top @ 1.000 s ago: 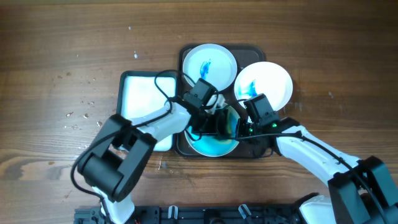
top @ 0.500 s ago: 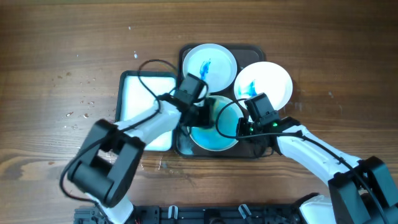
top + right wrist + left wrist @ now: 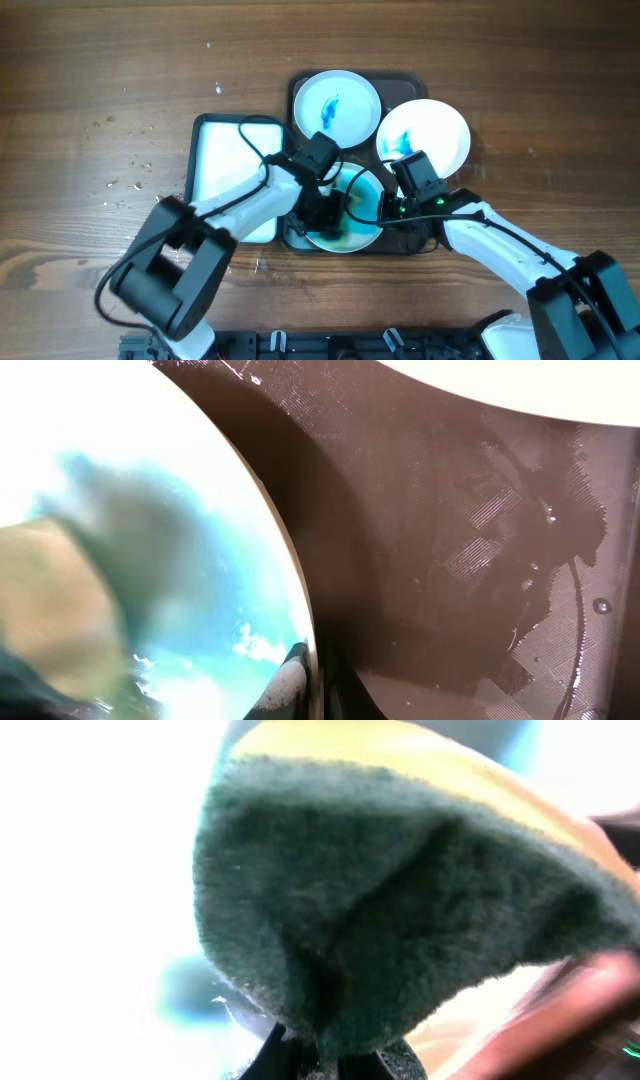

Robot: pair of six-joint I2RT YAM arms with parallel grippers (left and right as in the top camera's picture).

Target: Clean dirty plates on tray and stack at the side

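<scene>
One plate point(image 3: 358, 233) beneath left end effector point(image 3: 322, 208), rim in right end effector point(image 3: 386, 207)

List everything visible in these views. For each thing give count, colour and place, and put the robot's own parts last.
plates: three, white with blue smears, on the tray: back plate, right plate, front plate
tray: one, dark brown, table centre
small tray: one, dark rim and white inside, left of the brown tray
sponge: one, yellow with a green scouring face, over the front plate
table: one, brown wood, beneath everything
left gripper: one, black, holding the sponge
right gripper: one, black, pinching the front plate's rim
</scene>
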